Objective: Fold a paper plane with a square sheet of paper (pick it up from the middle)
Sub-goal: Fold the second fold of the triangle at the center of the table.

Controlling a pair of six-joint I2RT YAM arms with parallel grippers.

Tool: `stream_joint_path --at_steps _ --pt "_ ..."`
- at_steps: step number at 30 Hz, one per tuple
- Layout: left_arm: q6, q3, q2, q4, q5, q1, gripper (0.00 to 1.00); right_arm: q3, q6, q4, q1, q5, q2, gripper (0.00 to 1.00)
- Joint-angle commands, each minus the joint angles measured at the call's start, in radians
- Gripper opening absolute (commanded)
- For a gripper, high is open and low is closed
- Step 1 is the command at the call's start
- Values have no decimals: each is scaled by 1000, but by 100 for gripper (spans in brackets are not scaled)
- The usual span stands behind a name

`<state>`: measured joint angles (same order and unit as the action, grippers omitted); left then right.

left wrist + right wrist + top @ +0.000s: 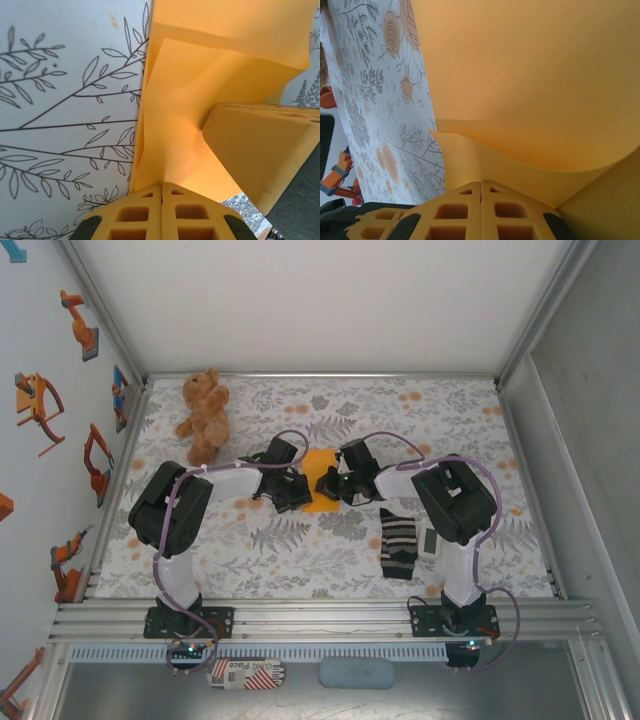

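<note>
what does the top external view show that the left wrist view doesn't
Top external: the teddy bear, striped sock and white device. Left wrist: the left gripper close up, shut on a lifted, folded edge. Both: the square sheet of paper and the floral table cover.

- Sheet of paper [318,483]: plain bright orange-yellow, unprinted; the upturned folds are shaded a deeper orange in the left wrist view.
- Surface [330,540] under the sheet: white cloth with grey line-drawn ferns and leaves and scattered pale orange blossoms.
- Teddy bear [203,415], beyond and left of the sheet: golden-brown plush.
- Sock [398,543], nearer and right of the sheet: black and white cross stripes.
- Small device [428,540], right of the sheet past the sock: white.
- Left arm [170,510] and right arm [455,502], flanking the sheet: black housings, white links.
- Wall [40,340], far left of the sheet: pale blue with orange robot-arm pictures.
</note>
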<state>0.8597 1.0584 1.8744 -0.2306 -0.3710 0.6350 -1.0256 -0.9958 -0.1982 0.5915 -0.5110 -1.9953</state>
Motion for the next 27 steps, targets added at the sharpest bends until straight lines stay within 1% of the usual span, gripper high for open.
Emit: stream_joint_path --at_steps 1,5,10,13,19,23,27 --pt "-24 -10 27 -65 39 0 0 20 11 143 -7 77 -56 0" --pt "-25 -23 30 -66 36 -1 0 0 39 140 -10 60 -34 0" --pt "-21 -33 34 -86 47 -2 0 -66 174 204 -22 78 30 0" --pt "-18 -39 35 -90 46 -4 0 -97 235 233 -25 55 29 0" --pt "-21 -32 44 -83 35 -3 0 -100 249 220 -17 -5 44 0" --pt "-22 -25 56 -80 27 -4 0 -106 264 230 -8 -34 11 0" --pt "-21 -29 56 -85 28 -3 0 -108 272 249 -22 -6 1 0"
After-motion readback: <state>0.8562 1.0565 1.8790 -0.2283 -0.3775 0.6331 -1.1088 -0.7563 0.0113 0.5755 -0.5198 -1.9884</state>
